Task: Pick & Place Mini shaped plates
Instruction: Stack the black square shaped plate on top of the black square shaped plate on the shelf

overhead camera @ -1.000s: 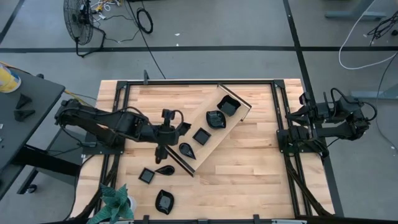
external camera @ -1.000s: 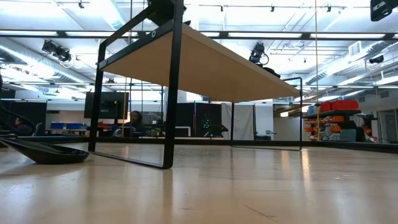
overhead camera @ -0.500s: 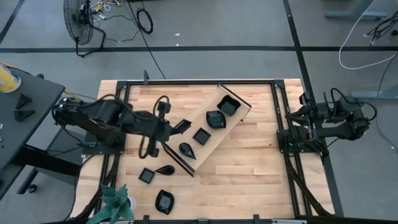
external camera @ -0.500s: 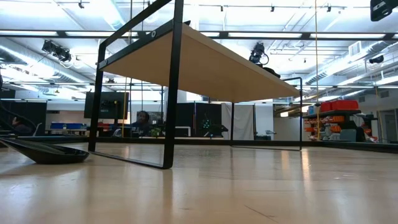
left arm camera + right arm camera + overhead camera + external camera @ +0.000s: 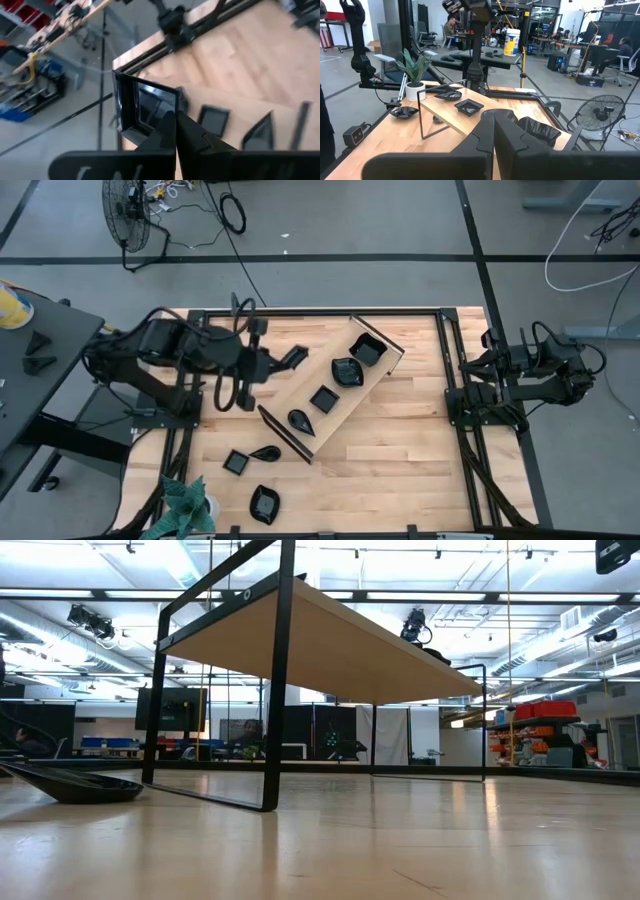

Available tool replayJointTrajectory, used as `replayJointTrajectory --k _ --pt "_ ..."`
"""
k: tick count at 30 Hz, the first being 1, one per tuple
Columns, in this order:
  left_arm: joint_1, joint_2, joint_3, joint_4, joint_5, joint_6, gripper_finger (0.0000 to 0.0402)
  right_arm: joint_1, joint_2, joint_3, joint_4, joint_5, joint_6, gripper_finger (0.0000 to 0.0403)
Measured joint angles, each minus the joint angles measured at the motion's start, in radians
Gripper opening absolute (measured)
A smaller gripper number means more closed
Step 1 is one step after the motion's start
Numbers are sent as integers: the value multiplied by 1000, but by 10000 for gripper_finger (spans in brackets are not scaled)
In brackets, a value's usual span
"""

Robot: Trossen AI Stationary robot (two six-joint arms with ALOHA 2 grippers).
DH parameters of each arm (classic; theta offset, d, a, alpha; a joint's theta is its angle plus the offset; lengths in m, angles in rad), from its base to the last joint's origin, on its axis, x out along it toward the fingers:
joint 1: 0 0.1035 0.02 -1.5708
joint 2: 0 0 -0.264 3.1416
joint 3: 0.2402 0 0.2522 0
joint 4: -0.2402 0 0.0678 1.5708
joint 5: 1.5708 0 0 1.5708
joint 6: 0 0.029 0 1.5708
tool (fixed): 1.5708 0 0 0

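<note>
My left gripper (image 5: 282, 361) hovers over the table's far left part, left of the long light-wood tray (image 5: 345, 395), and is shut on a small glossy black square plate (image 5: 295, 357). On the tray lie several black plates: a square one (image 5: 367, 350), a wavy one (image 5: 347, 370), another square one (image 5: 323, 398) and a teardrop (image 5: 300, 420). Near the table's near-left corner a square plate (image 5: 236, 463), a leaf plate (image 5: 265, 452) and a wavy plate (image 5: 264, 503) lie flat on the wood. My right gripper (image 5: 490, 366) waits shut at the table's right edge. My left gripper pinches the square plate between its two shut fingers (image 5: 175, 131) at the plate's rim (image 5: 167, 114). The plate is lifted clear of the table and stands tilted on edge beyond the fingertips, with its hollow face (image 5: 147, 105) toward the wrist camera.
The tray lies slantwise from near left to far right and stands raised on black end frames (image 5: 275, 680). A potted plant (image 5: 185, 505) sits at the near-left corner. Black frame rails (image 5: 450, 370) line the table's sides. Bare wood lies right of the tray (image 5: 400, 440).
My left gripper has drawn back from the tray's near end toward the table's far edge and somewhat left, and it has turned. The square plate has travelled with it, held clear of the table. The other plates and my right arm have stayed put.
</note>
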Motion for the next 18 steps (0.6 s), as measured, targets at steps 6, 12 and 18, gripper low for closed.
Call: replayJointTrajectory --k 6,12,18 --pt "47 76 155 -84 -59 26 0 0 0 0 0 0 0 10" --pt "75 143 239 -170 -60 23 0 0 0 0 0 0 0 10" --pt "67 188 244 -214 -60 16 0 0 0 0 0 0 0 10"
